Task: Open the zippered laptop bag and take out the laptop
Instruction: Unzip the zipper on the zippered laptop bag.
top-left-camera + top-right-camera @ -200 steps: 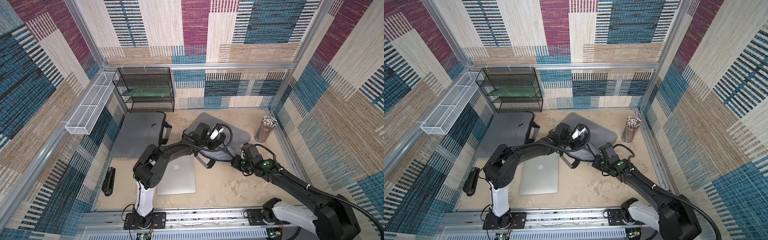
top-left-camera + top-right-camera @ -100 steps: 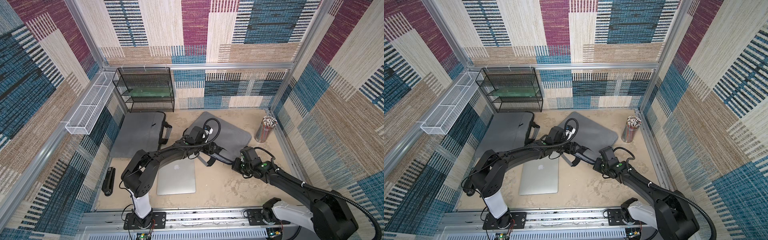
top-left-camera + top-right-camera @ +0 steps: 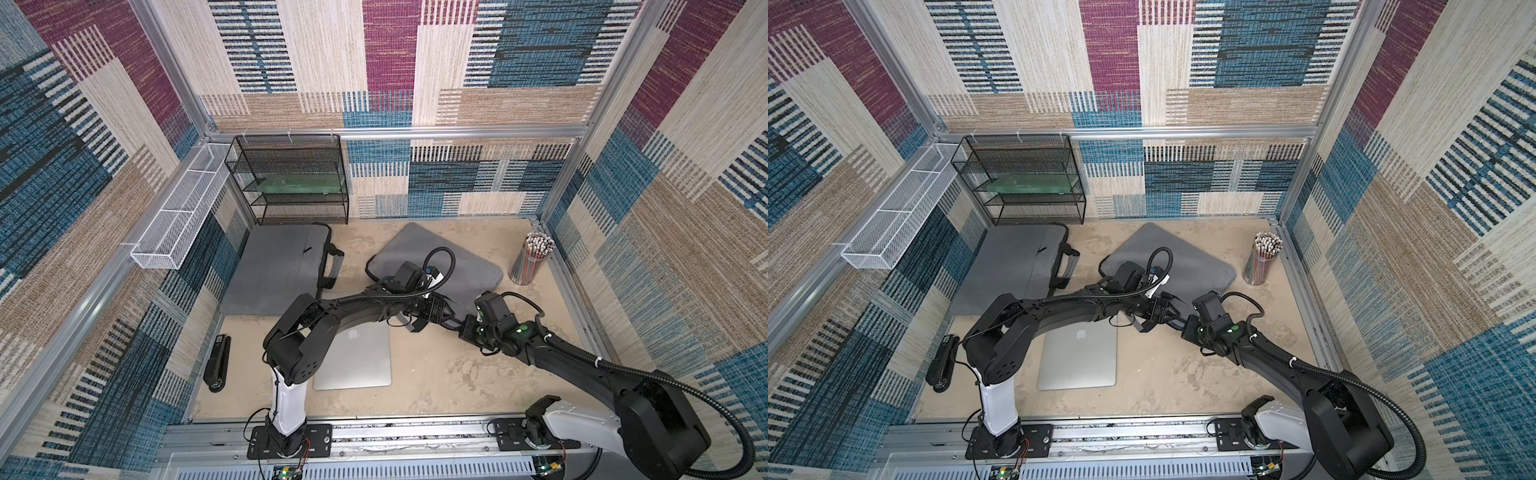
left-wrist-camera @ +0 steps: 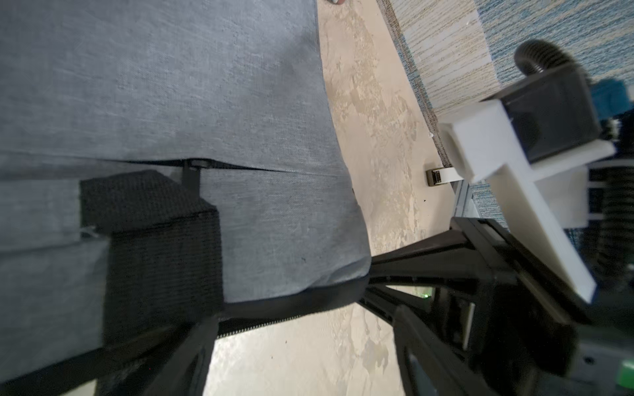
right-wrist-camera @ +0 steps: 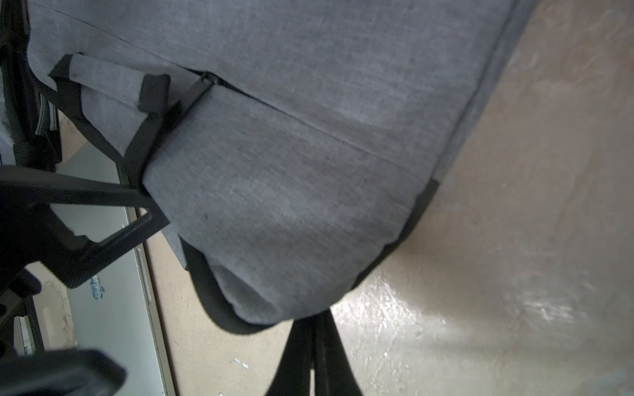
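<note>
I see the left claw released, its fingers spread wide and holding nothing. It hangs at the near long edge of the laptop bag, just beside the black handle strap. The right claw meets it almost tip to tip and is clenched on the black trim at the bag's corner. The bag lies flat just beyond both claws. Its long axis runs slantwise, from behind the left claw off toward the pencil cup, with one corner pointing straight at the right claw. The laptop is out on the table, lid up, logo showing, back from the left claw under that arm. The arm hides its far end, so I cannot settle its long axis.
</note>
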Controlling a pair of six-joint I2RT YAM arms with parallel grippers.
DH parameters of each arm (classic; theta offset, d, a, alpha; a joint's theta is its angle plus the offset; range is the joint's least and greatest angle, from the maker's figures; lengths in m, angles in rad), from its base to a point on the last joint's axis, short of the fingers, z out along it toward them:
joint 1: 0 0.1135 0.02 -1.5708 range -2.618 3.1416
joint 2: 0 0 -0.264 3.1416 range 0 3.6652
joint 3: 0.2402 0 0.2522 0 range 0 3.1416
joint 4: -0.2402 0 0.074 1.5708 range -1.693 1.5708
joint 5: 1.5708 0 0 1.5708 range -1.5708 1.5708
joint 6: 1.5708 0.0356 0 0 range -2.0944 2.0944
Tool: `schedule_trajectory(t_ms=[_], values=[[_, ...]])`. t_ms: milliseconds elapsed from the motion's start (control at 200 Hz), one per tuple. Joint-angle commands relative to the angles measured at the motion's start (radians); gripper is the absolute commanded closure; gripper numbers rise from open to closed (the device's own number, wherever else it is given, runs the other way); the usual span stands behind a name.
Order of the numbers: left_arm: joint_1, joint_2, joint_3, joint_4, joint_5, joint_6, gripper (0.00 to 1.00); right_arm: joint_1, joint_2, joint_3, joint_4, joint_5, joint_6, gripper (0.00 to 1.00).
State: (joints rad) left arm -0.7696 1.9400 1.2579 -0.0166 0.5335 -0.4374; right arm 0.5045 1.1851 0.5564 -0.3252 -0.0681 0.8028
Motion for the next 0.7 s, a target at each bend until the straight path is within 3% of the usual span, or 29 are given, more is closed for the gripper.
schedule_trajectory(t_ms=[0,220,511,626,691], values=[[-0.004,0.018,0.027,-0.024,0.037,-0.022,0.18,0.007,0.012,0.011,0.078,-0.005,0.000,1.00],[-0.010,0.064,0.088,-0.100,0.029,-0.006,0.26,0.026,0.034,0.022,0.109,-0.011,0.003,1.00],[-0.030,0.126,0.205,-0.245,-0.063,0.013,0.24,0.036,0.057,0.036,0.130,-0.016,-0.002,1.00],[-0.031,0.134,0.217,-0.244,-0.062,0.003,0.35,0.037,0.070,0.040,0.122,-0.016,-0.003,1.00],[-0.031,0.134,0.224,-0.243,-0.060,-0.001,0.47,0.037,0.071,0.039,0.116,-0.012,-0.001,1.00]])
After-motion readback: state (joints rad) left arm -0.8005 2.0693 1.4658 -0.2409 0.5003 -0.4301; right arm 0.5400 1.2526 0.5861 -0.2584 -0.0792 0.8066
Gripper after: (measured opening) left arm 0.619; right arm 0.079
